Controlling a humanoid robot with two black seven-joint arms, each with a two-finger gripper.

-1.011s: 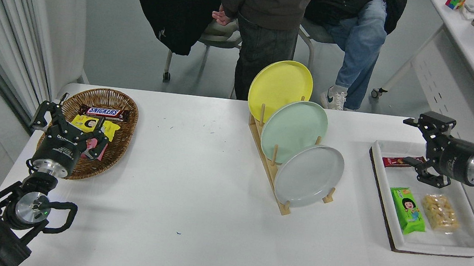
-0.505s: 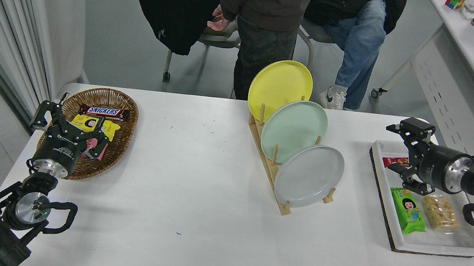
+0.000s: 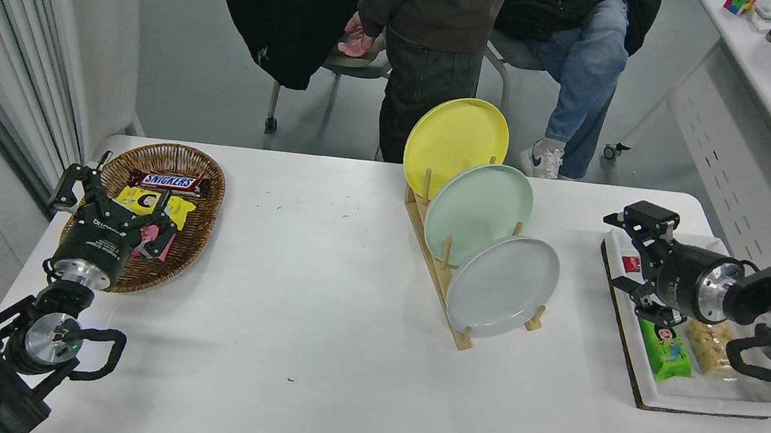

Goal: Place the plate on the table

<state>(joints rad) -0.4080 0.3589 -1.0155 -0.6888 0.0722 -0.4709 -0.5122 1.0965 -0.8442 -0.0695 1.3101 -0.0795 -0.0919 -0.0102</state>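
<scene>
The right arm had swung leftward over the white snack tray (image 3: 699, 397), bringing the right claw (image 3: 631, 257), jaws spread wide and empty, nearer the smooth, round pale grey plate (image 3: 502, 286). The plate stood left of the claw, racked on wooden pegs above the matte white table (image 3: 315, 325); the claw was still well clear of it. The left claw (image 3: 112, 203) sat parked over the wicker basket.

I see the pale grey plate (image 3: 502, 286) standing tilted right of centre frame, over the white table (image 3: 315, 325).

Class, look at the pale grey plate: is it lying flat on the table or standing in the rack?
Standing in the rack. The grey plate leans on edge between the wooden rack's pegs, frontmost of three.
</scene>
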